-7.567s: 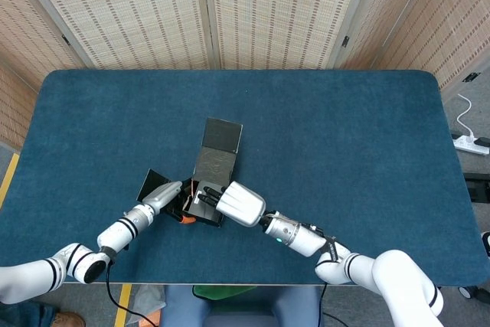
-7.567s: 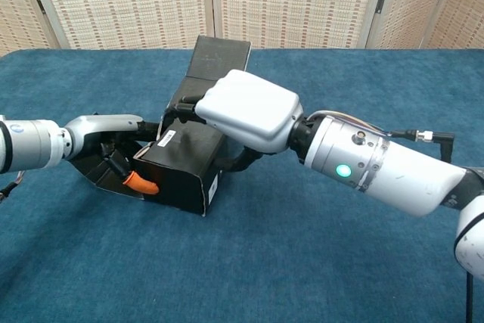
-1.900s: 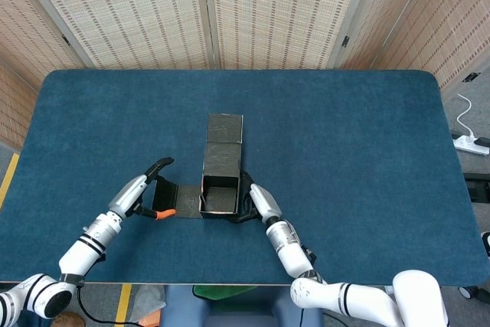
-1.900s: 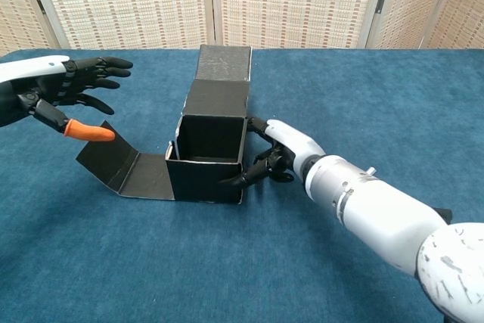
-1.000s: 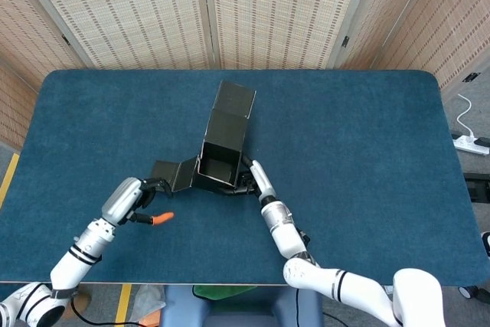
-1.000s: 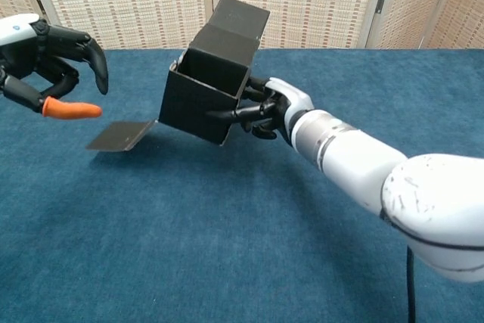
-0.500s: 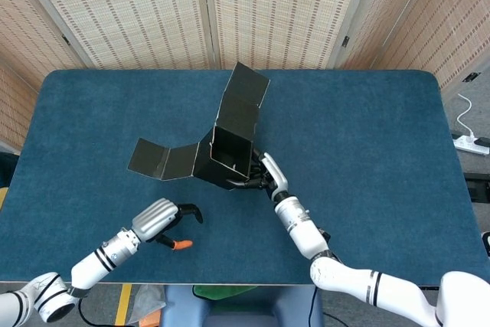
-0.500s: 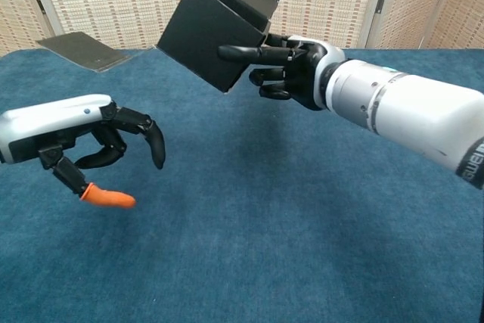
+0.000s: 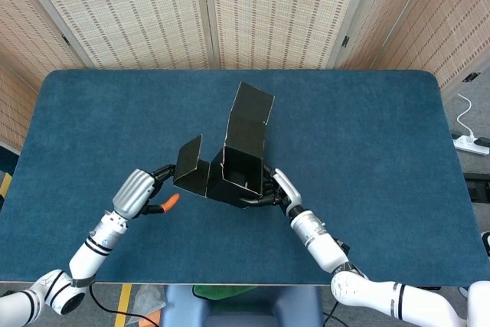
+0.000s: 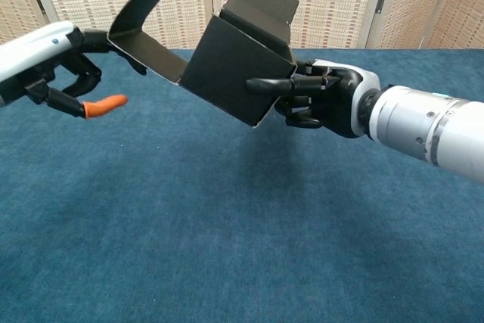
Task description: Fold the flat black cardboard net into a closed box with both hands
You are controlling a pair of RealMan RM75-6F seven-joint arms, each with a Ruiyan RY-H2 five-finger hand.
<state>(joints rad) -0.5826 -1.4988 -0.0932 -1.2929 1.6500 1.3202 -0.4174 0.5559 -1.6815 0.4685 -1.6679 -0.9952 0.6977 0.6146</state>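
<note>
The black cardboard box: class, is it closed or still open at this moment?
Open. The black cardboard box shows a dark, uncovered mouth in the head view, its lid panel stands up, and a side flap sticks out unfolded.

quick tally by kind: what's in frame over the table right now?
Black cardboard box, part-folded, held in the air: 1
Robot hands: 2, left hand and right hand
Blue table: 1
Total: 4

blue-carpeted table | woven folding screen behind it | white power strip on floor, right
</note>
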